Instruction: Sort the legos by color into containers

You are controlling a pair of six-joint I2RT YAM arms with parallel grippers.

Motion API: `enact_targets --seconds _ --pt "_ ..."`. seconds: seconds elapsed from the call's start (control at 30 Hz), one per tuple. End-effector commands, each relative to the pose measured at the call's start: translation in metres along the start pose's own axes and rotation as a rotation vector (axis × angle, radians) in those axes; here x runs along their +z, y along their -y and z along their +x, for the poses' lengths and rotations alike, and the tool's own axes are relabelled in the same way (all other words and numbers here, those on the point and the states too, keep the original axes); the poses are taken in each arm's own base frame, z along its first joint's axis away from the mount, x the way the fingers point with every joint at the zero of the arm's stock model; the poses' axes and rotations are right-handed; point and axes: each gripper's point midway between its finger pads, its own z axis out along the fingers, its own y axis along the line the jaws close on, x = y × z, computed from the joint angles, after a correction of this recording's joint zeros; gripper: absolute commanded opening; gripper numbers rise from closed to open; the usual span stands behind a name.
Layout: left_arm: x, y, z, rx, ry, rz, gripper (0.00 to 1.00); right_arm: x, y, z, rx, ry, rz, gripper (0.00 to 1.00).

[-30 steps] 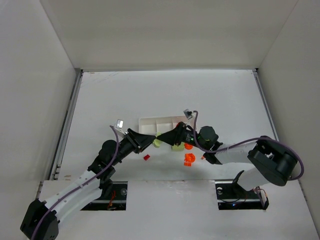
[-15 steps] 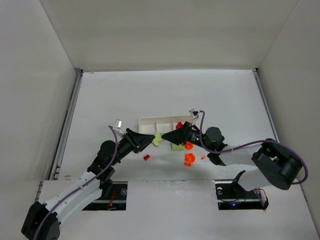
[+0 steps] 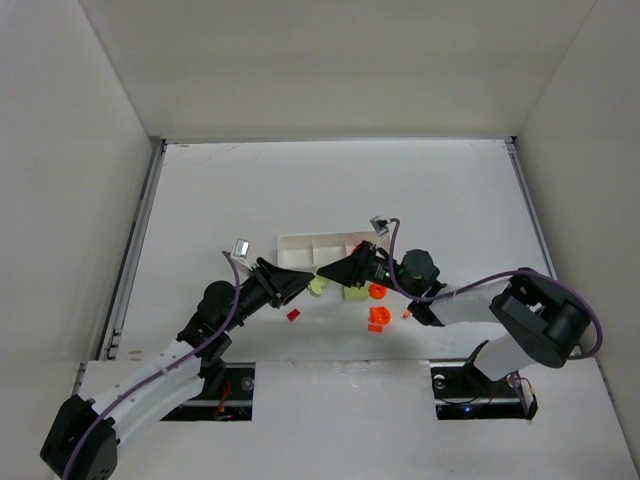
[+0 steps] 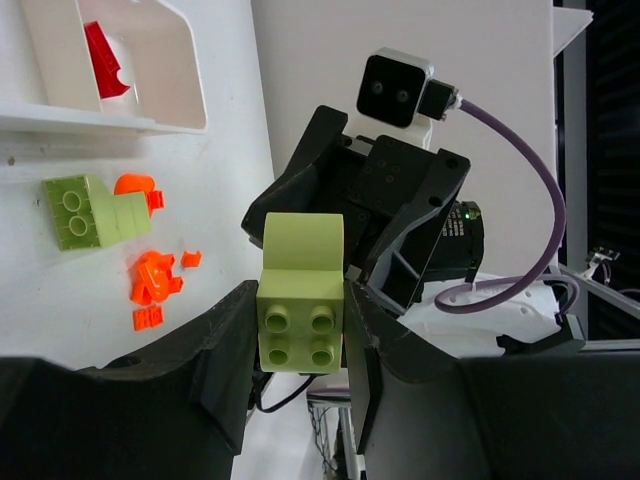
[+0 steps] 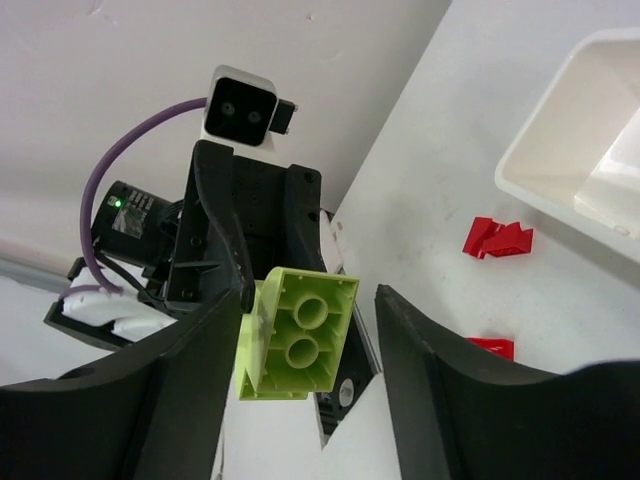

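My left gripper (image 3: pixel 305 284) is shut on a yellow-green brick (image 4: pixel 300 322), held studs toward its own camera, just in front of the white tray (image 3: pixel 300 241). My right gripper (image 3: pixel 328 272) faces it tip to tip. In the right wrist view the right gripper (image 5: pixel 310 340) is open, its fingers on either side of that brick (image 5: pixel 297 335), with a gap on the right side. A second yellow-green brick (image 3: pixel 355 292) lies on the table beside orange pieces (image 3: pixel 378 318). A red piece (image 4: pixel 103 48) lies in one tray compartment. A loose red piece (image 3: pixel 293 314) lies near the left arm.
Small orange bits (image 3: pixel 407 314) lie on the table to the right of the orange pieces. Red pieces (image 5: pixel 497 238) show on the table below the tray corner (image 5: pixel 560 150). White walls enclose the table on three sides.
The two grippers stay tip to tip with the brick in the left one. The right arm shifted a little right, then back left.
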Motion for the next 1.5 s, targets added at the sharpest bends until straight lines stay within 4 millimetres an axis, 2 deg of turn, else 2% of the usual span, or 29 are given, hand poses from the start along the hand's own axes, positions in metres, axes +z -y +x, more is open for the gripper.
enact_targets --seconds 0.0,0.3,0.43,0.57,0.77,0.87,0.97,1.07,1.27,1.37,1.47 --pt "0.001 0.035 -0.002 0.018 -0.005 0.110 0.06 0.008 -0.026 -0.007 -0.014 0.012 -0.107 0.57" --pt "0.002 0.028 -0.005 0.017 0.011 0.092 0.06 0.003 -0.026 -0.004 0.041 0.011 -0.134 0.35" --pt "0.000 0.025 -0.010 0.023 0.025 0.086 0.05 -0.005 -0.023 -0.020 0.025 0.055 -0.117 0.34" --pt "-0.002 0.012 -0.020 0.016 0.064 0.056 0.04 -0.016 -0.013 -0.036 0.007 0.098 -0.068 0.34" --pt "-0.003 0.002 -0.029 0.015 0.088 0.035 0.04 -0.014 -0.001 -0.038 -0.015 0.101 -0.005 0.34" --pt "-0.004 0.004 -0.034 0.026 0.097 0.035 0.04 -0.006 0.010 -0.044 -0.037 0.109 0.050 0.34" --pt "-0.003 0.007 -0.046 0.043 0.133 0.029 0.04 0.006 0.030 -0.047 -0.072 0.110 0.154 0.34" --pt "-0.002 0.013 -0.065 0.084 0.169 0.013 0.04 0.022 0.049 -0.047 -0.127 0.105 0.267 0.34" --pt "-0.009 0.039 -0.104 0.180 0.285 0.000 0.04 0.055 0.068 -0.049 -0.217 0.091 0.398 0.36" --pt "-0.015 0.036 -0.122 0.205 0.362 -0.047 0.05 0.070 0.082 -0.047 -0.210 0.080 0.429 0.36" --pt "-0.016 0.028 -0.127 0.224 0.383 -0.088 0.05 0.080 0.099 -0.047 -0.198 0.089 0.468 0.36"
